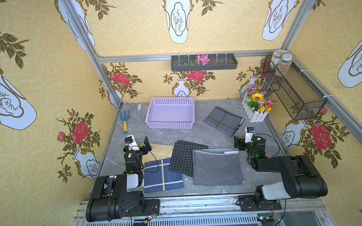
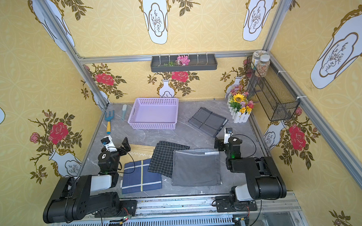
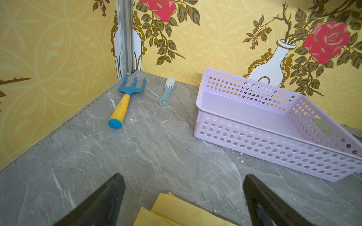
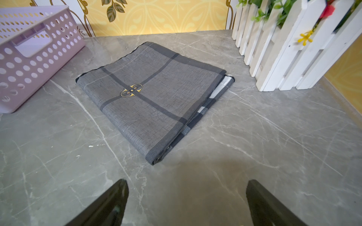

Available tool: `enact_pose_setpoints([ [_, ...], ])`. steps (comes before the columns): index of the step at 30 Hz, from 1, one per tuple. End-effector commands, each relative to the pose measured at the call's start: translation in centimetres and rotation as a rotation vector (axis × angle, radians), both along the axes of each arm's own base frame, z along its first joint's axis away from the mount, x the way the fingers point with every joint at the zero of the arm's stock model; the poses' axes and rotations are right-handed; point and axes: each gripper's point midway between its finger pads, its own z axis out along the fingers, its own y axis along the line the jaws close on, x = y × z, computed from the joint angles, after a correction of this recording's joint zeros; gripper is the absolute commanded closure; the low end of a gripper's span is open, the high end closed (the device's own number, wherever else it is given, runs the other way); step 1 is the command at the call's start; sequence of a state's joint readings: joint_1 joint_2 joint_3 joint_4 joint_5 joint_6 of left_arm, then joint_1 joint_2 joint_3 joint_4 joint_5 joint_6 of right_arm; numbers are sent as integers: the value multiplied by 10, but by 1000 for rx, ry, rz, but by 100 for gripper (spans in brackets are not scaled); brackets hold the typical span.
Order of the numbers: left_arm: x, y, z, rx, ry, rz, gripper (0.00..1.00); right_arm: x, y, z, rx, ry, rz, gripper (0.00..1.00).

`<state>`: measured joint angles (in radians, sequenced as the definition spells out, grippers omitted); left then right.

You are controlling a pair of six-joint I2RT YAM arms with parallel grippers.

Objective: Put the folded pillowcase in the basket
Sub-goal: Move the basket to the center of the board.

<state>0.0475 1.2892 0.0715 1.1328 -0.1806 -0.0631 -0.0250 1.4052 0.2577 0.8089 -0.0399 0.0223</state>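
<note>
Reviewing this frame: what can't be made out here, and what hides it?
Yellow cloth: both top views, partly covered by the left arm and the checked cloth; left wrist view cuts it at the edge.
Jars in the wire basket: labels too small, both top views.
Right gripper: fingers cut off by the picture's edge, right wrist view.

The surface (image 3: 156, 148) looks like smooth grey stone with white veins and a soft sheen. The basket (image 3: 274, 148), on the right of the left wrist view, is matt lilac plastic with round holes punched in its walls. The grey checked pillowcase (image 4: 152, 97) is matt woven cloth with a fine crosshatch grain. The picket box (image 4: 274, 58) looks like white-painted wood. The rake (image 3: 122, 103) has a smooth handle, plastic by the look. At the right of a top view, the wall basket (image 1: 295, 93) is black wire mesh.
</note>
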Motion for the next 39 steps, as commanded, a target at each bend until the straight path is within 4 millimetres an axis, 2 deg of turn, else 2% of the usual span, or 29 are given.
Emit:
enact_pose_setpoints([
  [1, -10, 13, 16, -20, -75, 82, 0, 2, -13, 20, 4, -43, -76, 3],
  [5, -17, 15, 41, -18, -115, 94, 0, -4, -22, 48, -2, -65, -137, 3],
  [7, -22, 17, 63, -40, -154, 111, 0, -6, -32, 66, 52, -71, -215, 3],
  [9, -30, 23, 86, -102, -222, 151, 0, -5, -31, 85, 111, -73, -238, 3],
  [11, -41, 34, 103, -209, -288, 223, 0, -4, -28, 96, 159, -25, -241, 3],
  [14, -57, 58, 111, -422, -333, 383, 0, -1, -19, 109, 206, 67, -217, 3],
  [17, -58, 54, 120, -446, -296, 368, 0, 6, 0, 118, 275, 138, -136, 3],
  [21, -41, 36, 126, -415, -186, 267, 0, 18, 52, 133, 359, 161, 46, 3],
  [26, -14, 8, 114, -416, -20, 122, 0, 35, 128, 137, 256, 218, 135, 3],
  [33, 1, -29, 102, -489, 100, -62, 0, 55, 226, 116, 134, 301, 227, 3],
  [34, 2, -33, 99, -500, 116, -83, 0, 58, 237, 119, 127, 300, 235, 3],
  [39, 2, -57, 88, -554, 184, -181, 0, 78, 282, 99, 79, 363, 227, 3],
])
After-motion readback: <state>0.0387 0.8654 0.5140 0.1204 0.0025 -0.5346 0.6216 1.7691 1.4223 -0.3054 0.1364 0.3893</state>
